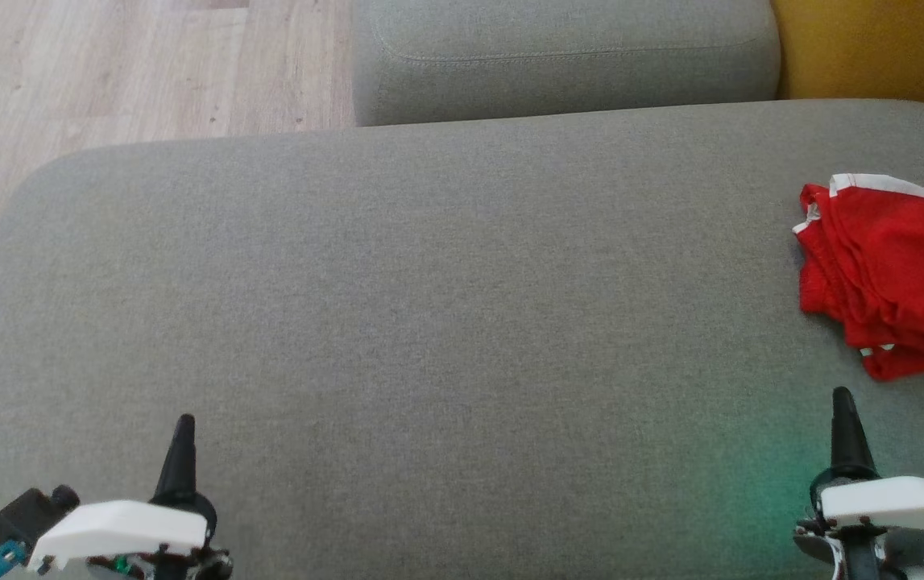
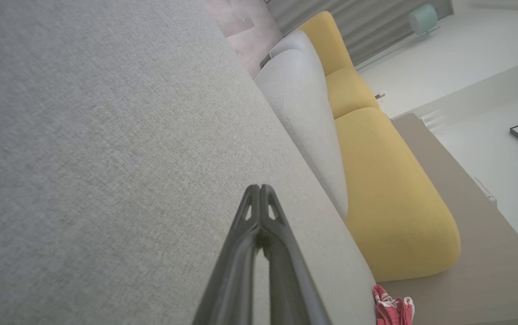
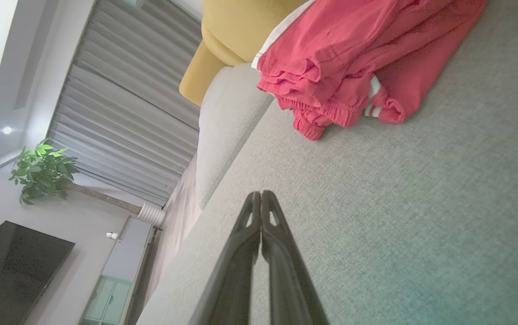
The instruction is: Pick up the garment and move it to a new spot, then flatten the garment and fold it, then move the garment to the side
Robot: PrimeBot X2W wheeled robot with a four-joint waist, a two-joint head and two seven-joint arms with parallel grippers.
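Evidently, the red garment [image 1: 888,274] with white trim is laid in stacked layers at the far right of the grey seat cushion [image 1: 429,306], and is partly cut off by the edge of the head view. Its gathered cuffs and a white stripe are seen in the right wrist view, turned toward the right claw. Because it lies doubled over at the side, away from the broad middle of the cushion, it is judged to be folded and set aside. A pile awaiting its first pick-up cannot be ruled out from this alone. It is touched by neither claw.

The right claw [image 1: 842,403] is held low at the near right of the cushion, near the garment but apart from it. Its two dark fingers are pressed together to a single point, with nothing gripped between them. The left claw [image 1: 184,423] is held at the near left, well apart from the garment, likewise closed tight and empty. Both are pointed forward over the cushion, with white wrist housings below them, in a matched, parked-looking pose. Such a posture is judged to suit either a finished job or a start not yet made.

Beyond the seat, a grey back cushion [image 1: 566,56] and a yellow cushion [image 1: 872,48] are seen, with pale wood floor [image 1: 107,72] at the left.
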